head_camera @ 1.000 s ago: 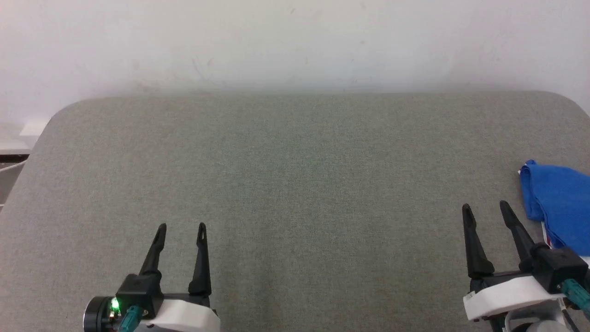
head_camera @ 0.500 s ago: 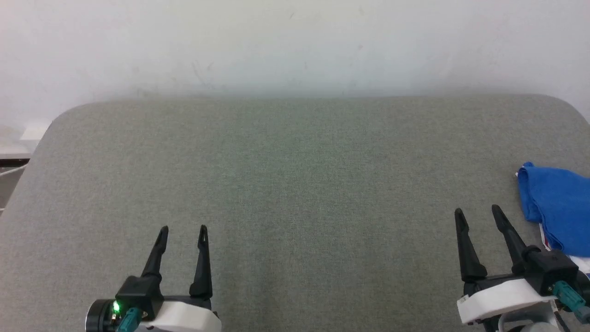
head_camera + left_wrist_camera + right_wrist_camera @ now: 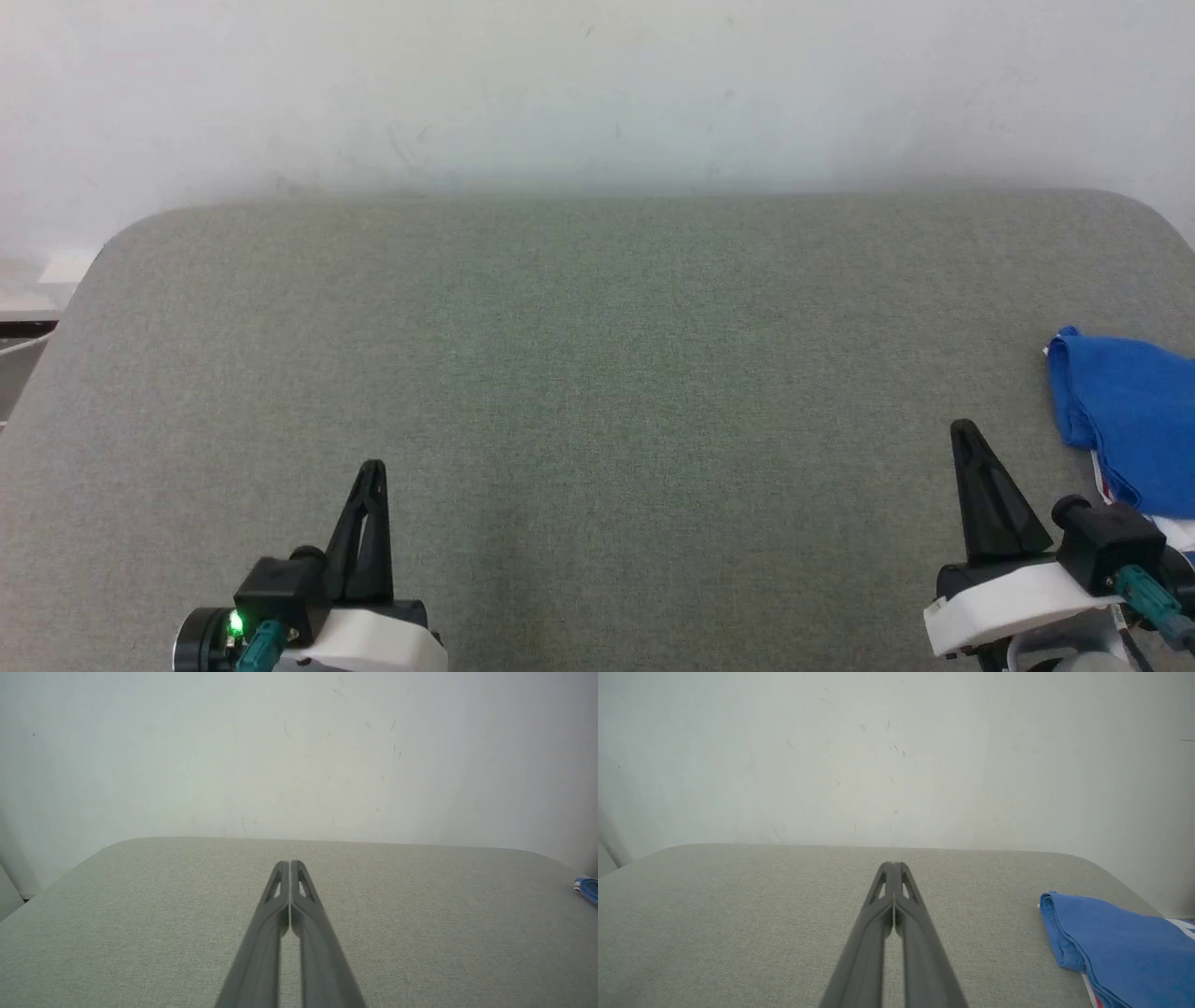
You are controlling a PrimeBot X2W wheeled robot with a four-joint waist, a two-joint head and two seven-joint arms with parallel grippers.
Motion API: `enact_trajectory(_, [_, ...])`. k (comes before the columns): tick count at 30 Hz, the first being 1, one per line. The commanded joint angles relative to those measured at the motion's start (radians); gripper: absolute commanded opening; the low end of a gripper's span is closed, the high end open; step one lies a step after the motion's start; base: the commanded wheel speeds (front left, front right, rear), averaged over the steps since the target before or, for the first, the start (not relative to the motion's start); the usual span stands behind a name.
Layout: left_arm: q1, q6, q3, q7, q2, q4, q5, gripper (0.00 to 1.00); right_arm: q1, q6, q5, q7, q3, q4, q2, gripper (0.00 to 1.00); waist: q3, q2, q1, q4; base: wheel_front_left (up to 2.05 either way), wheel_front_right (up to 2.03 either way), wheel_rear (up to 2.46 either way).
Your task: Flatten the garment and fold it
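The garment [image 3: 1130, 420] is a bunched royal-blue cloth with a bit of red-striped white trim, lying at the table's right edge and cut off by the frame. The right wrist view shows the garment [image 3: 1120, 947] at lower right; a sliver of the garment [image 3: 587, 889] sits at the far right of the left wrist view. My right gripper [image 3: 964, 431] hovers just left of the cloth, shut and empty, its fingertips [image 3: 893, 865] pressed together. My left gripper [image 3: 372, 469] is near the front left, also shut on nothing, fingertips [image 3: 289, 864] touching.
The grey-green padded table [image 3: 597, 355] stretches wide between and beyond the grippers, with rounded far corners. A white wall [image 3: 597, 84] stands right behind its far edge. A pale ledge [image 3: 37, 289] shows past the table's left side.
Both grippers have gone from open to shut, on nothing. The arms and the garment stay about where they were.
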Motion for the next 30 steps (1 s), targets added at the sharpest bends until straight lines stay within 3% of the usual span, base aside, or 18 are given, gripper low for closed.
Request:
enact_trajectory(1, [-0.006, -0.001, 0.002, 0.008, 0.0, -0.003, 0.007, 0.0, -0.003, 0.0, -0.007, 0.008, 0.001, -0.007, 0.001, 0.0, 0.001, 0.0, 0.0, -0.001, 0.0, 0.0, 0.0])
enact_trajectory(30, [-0.023, -0.004, 0.013, 0.065, 0.0, -0.015, 0.031, 0.0, -0.009, -0.001, -0.031, 0.063, 0.008, -0.031, 0.002, 0.0, 0.007, 0.0, 0.0, -0.008, 0.0, 0.0, 0.0])
